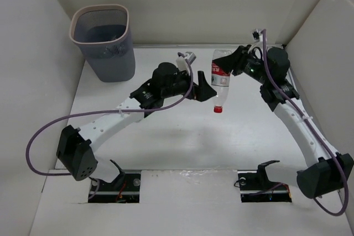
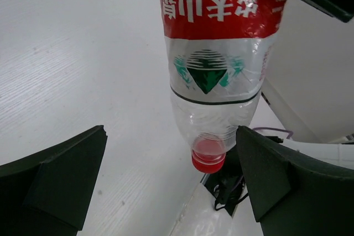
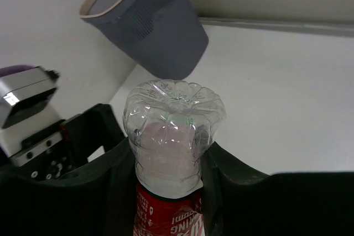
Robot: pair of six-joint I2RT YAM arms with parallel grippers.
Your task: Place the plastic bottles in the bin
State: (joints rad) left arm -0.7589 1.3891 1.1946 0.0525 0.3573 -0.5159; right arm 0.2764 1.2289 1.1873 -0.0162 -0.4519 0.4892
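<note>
Bin stands far-left on table; bottle hangs right of it.

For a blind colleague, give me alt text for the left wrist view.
A clear plastic bottle with a red label hangs upside down, red cap lowest, between the dark fingers of the open left claw, above a white table.

One bottle, one bin, two tools of mine.
I count a single clear bottle with one red label and one red cap; one grey mesh bin at the far left of the one white surface; and two tools, my left tool and my right tool. Whether the bin holds more bottles I cannot tell.
</note>
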